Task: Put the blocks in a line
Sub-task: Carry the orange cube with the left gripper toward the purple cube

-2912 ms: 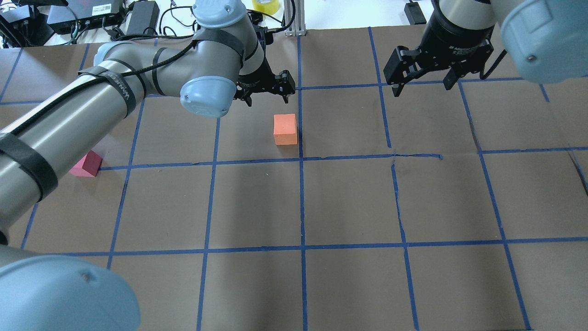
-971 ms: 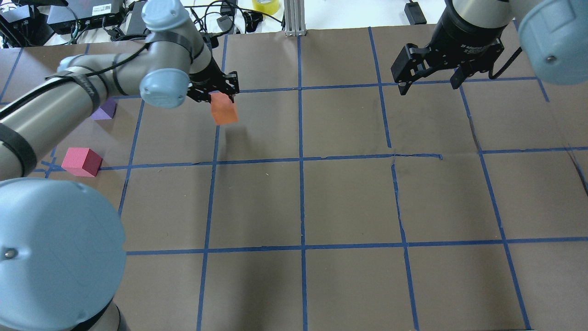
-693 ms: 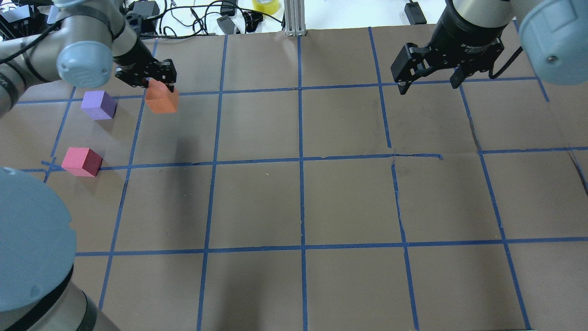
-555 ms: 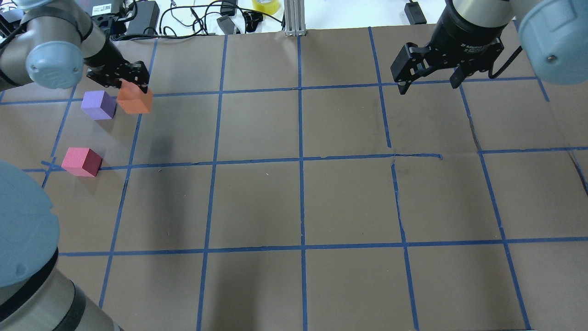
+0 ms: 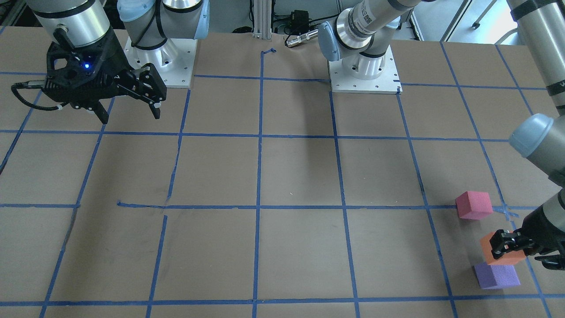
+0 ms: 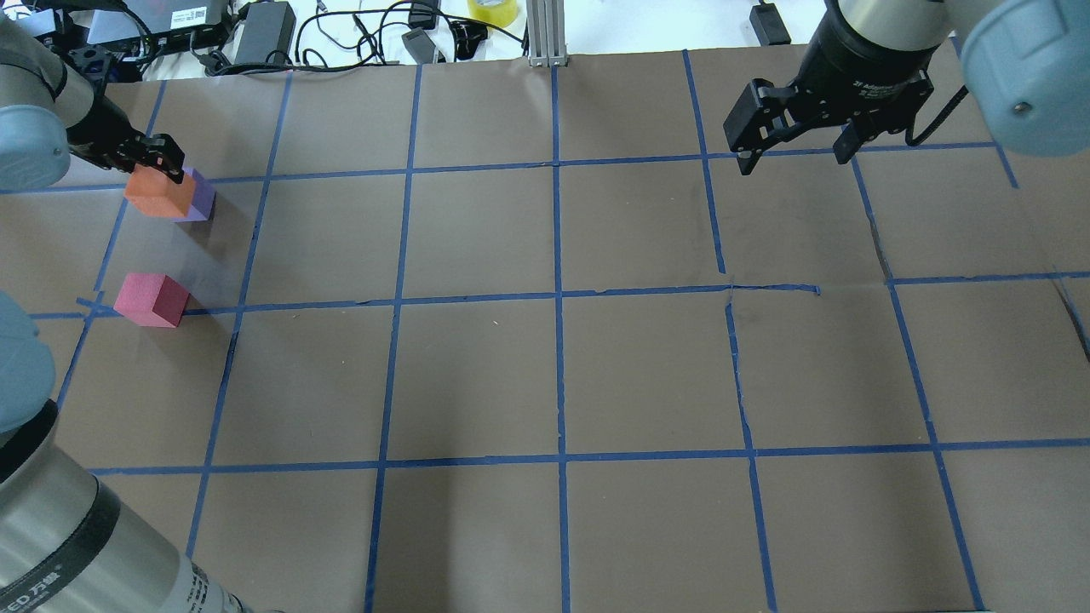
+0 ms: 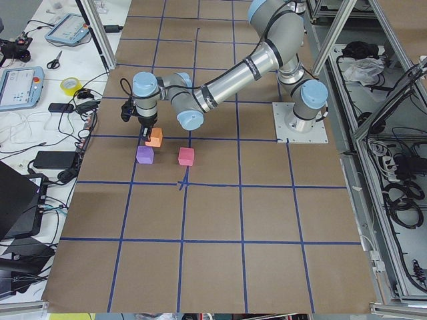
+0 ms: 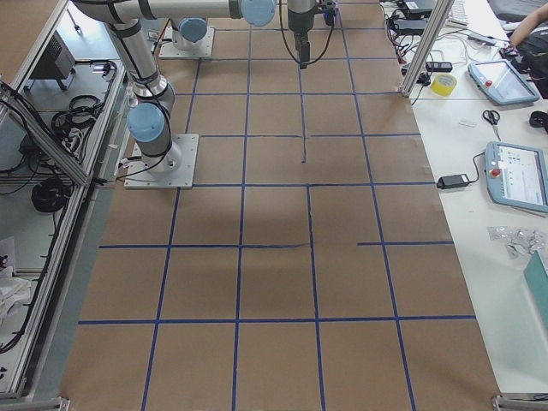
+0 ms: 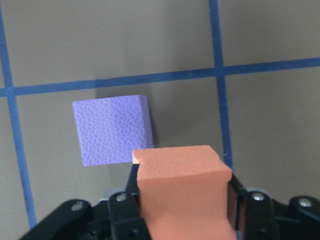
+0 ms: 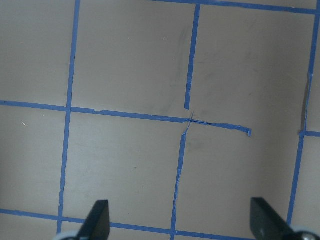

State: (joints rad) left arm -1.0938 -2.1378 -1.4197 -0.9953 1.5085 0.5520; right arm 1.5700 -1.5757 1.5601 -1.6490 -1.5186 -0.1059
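Note:
My left gripper point(image 6: 155, 160) is shut on the orange block point(image 6: 156, 194) and holds it well above the table at the far left. In the overhead view the orange block overlaps the purple block point(image 6: 203, 197). In the front view the orange block point(image 5: 492, 245) sits between the pinkish-red block point(image 5: 473, 205) and the purple block point(image 5: 496, 275). The left wrist view shows the orange block point(image 9: 182, 185) between the fingers, and the purple block point(image 9: 112, 130) ahead of it to the left. The pinkish-red block point(image 6: 152, 300) rests on a tape line. My right gripper point(image 6: 796, 153) is open and empty, raised at the far right.
The brown table cover carries a blue tape grid point(image 6: 559, 298). Cables, power bricks and a yellow tape roll point(image 6: 492, 10) lie past the far edge beside an aluminium post point(image 6: 545, 34). The two arm bases point(image 5: 364, 73) stand at the robot's side.
My left gripper took hold of the orange block at mid table and carried it left to the purple block. The right gripper has barely moved.

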